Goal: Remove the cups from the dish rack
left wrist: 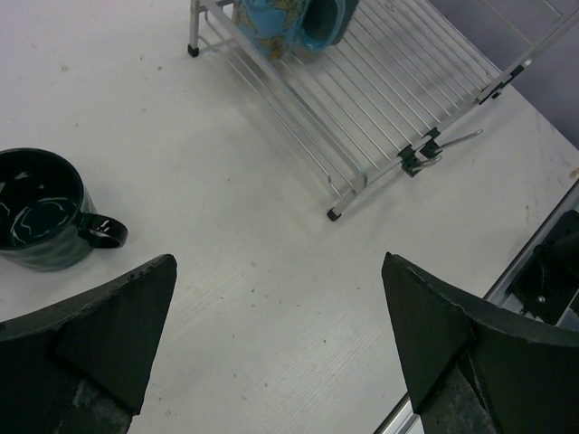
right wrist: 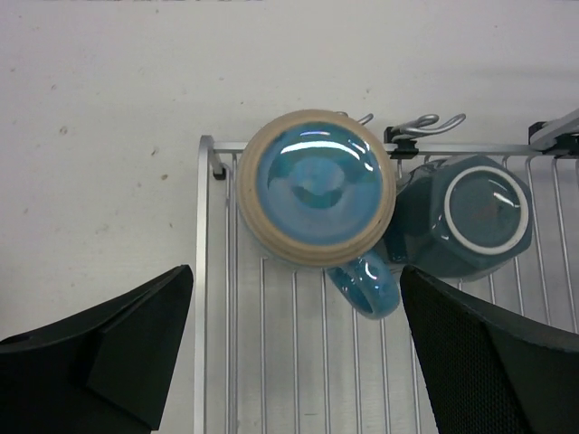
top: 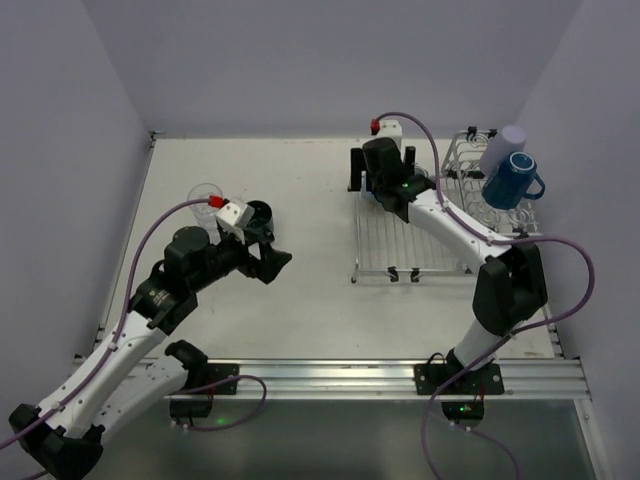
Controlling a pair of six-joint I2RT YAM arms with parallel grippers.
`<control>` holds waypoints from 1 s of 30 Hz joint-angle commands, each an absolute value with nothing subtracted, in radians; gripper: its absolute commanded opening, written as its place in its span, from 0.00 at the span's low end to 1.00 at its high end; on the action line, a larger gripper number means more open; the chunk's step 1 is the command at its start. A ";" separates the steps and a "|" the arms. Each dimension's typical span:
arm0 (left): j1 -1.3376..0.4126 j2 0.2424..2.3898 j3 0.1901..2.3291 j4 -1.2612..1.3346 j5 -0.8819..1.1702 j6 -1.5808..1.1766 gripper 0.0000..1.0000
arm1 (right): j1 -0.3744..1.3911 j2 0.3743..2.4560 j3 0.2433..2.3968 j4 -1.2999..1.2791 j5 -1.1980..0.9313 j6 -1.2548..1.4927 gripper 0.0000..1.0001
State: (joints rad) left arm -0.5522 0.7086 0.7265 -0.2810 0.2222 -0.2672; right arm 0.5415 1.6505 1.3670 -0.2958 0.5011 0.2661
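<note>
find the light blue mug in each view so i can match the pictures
top external: barely visible; the right arm covers the far left corner of the dish rack, mostly hiding it.
left wrist: the light blue mug is at the top edge, cropped, on the rack's far end.
right wrist: centre of the picture, upside down at the rack's corner, with a dark teal mug to its right.
shared landmark: the rack's wire grid, seen in all three.
</note>
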 commanded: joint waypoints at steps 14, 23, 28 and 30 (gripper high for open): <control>-0.499 0.750 0.735 -0.262 0.268 -0.242 1.00 | 0.469 1.862 1.594 -0.351 0.569 0.242 0.99; -0.489 0.756 0.733 -0.262 0.273 -0.244 1.00 | 0.431 1.899 1.591 -0.351 0.453 0.316 0.99; -0.486 0.762 0.733 -0.261 0.272 -0.242 1.00 | 0.417 1.904 1.588 -0.334 0.408 0.333 0.99; -0.485 0.764 0.735 -0.262 0.272 -0.242 1.00 | 0.416 1.911 1.597 -0.331 0.391 0.339 0.99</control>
State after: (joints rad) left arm -0.4969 0.7616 0.7265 -0.2852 0.2554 -0.2653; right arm 0.4274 1.8938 1.5558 -0.3439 0.4225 0.3199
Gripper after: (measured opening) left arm 0.997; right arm 0.990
